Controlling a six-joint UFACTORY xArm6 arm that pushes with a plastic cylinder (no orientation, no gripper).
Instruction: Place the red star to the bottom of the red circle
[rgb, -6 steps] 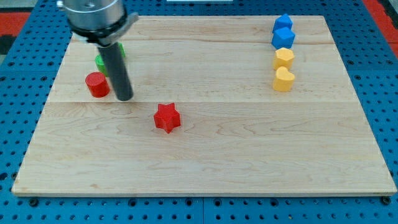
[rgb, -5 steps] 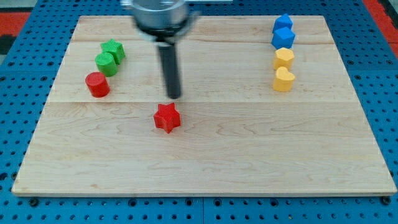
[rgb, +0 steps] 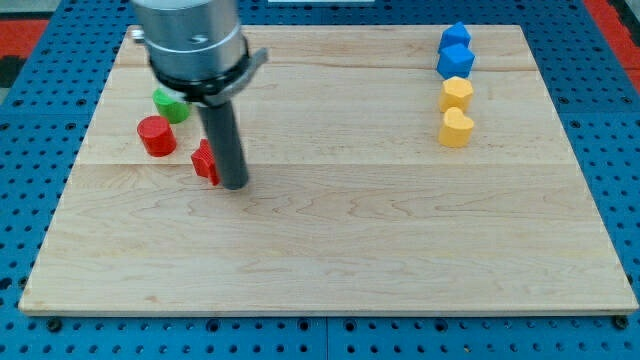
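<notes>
Pincer is a loose word for what I carry: a plain dark rod with nothing to open or close and no hold on anything, and my tip (rgb: 234, 184) rests on the bench (rgb: 330, 250) pressed against the red star (rgb: 205, 161). That star lies just to the view's left of the rod, partly hidden behind it, so any further push from this side would, I judge, send it leftward. Beyond it, toward the view's upper left and near but apart, sits the red circle (rgb: 156, 136); the star lies to its lower right, not yet squarely below it. Farther back a green block (rgb: 170, 105) peeks out beside the arm. Far over at the view's right stand two yellow blocks (rgb: 456, 111), then two blue blocks (rgb: 455, 51) behind them.
</notes>
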